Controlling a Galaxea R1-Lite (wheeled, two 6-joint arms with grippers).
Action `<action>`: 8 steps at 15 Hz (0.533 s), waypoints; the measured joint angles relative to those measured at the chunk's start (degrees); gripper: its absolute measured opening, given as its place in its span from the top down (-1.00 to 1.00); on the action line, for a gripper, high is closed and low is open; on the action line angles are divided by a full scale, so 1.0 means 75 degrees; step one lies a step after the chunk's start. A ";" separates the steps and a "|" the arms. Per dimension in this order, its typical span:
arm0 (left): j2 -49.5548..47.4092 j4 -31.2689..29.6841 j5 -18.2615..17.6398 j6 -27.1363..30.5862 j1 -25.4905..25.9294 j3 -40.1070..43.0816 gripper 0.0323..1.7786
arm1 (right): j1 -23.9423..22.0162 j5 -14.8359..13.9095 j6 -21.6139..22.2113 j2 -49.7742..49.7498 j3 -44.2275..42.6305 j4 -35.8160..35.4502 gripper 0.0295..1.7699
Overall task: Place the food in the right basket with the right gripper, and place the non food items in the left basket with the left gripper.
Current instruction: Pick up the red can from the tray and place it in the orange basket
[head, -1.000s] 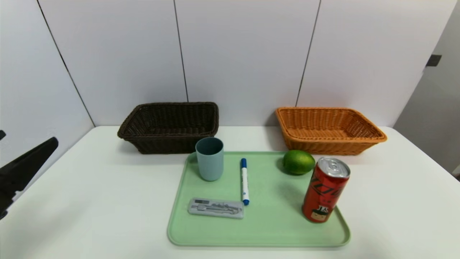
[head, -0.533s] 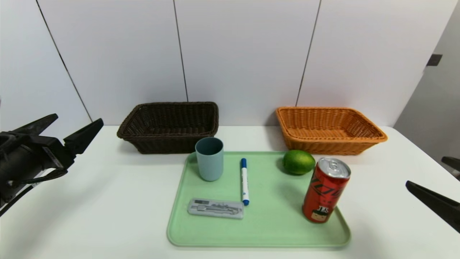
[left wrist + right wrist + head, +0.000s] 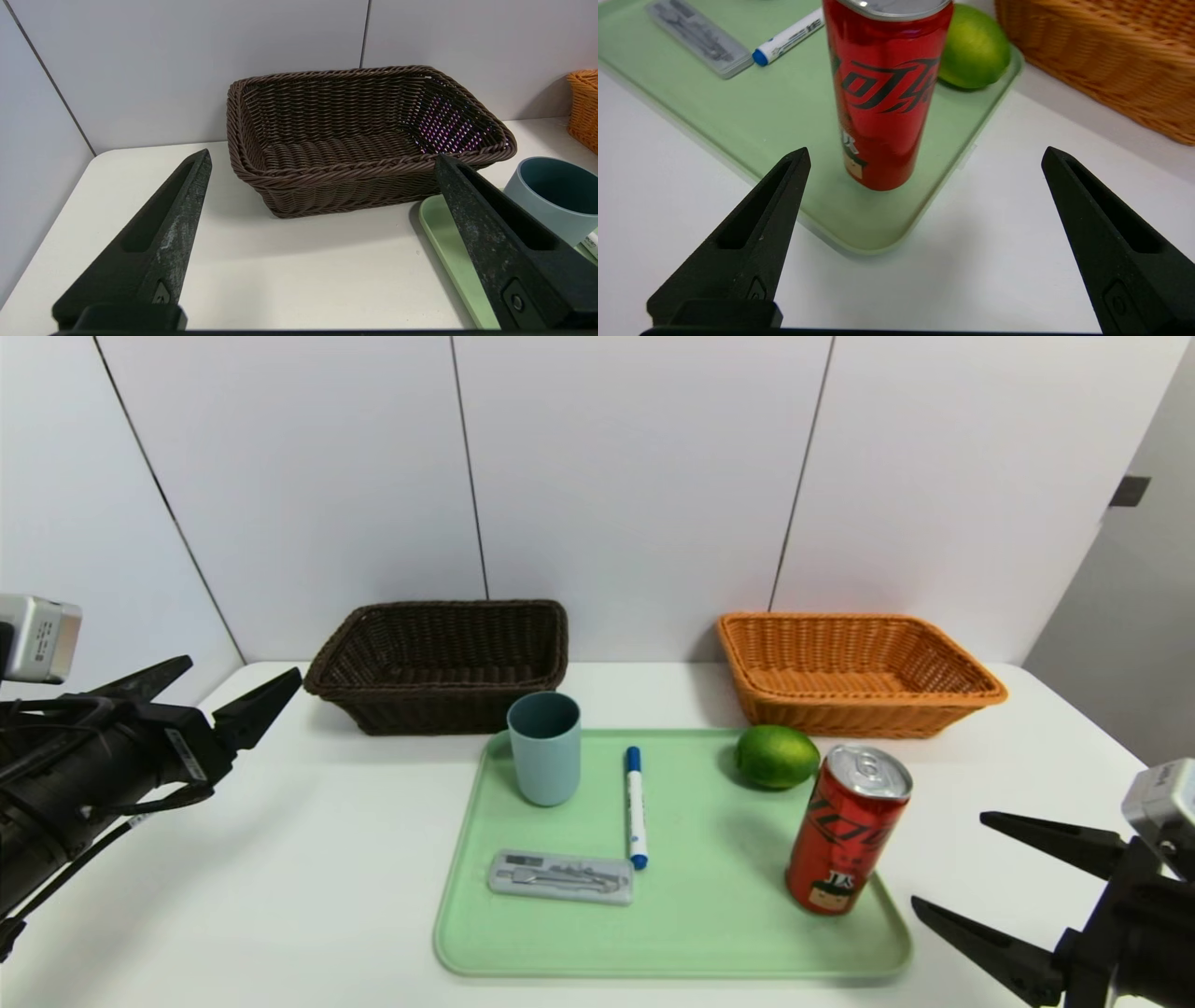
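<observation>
Near right: right gripper [image 3: 947, 859], wide-spread, empty; best aligned level astride soda can [image 3: 848, 831]. Far left: left gripper [image 3: 245, 665], wide-spread, empty.

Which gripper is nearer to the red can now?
The right gripper, open just right of the red can; the left gripper is open far left, beyond the tray.

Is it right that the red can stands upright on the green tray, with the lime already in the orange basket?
Not quite: the lime lies on the green tray, just in front of the orange basket, as the head view shows. The red can does stand upright on the tray.
</observation>
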 joint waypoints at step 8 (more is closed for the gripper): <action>-0.0036 -0.0003 0.0010 0.0028 0.0000 0.0041 -0.90 | 0.0655 0.0000 0.0041 0.1991 -0.0219 -0.1859 -0.93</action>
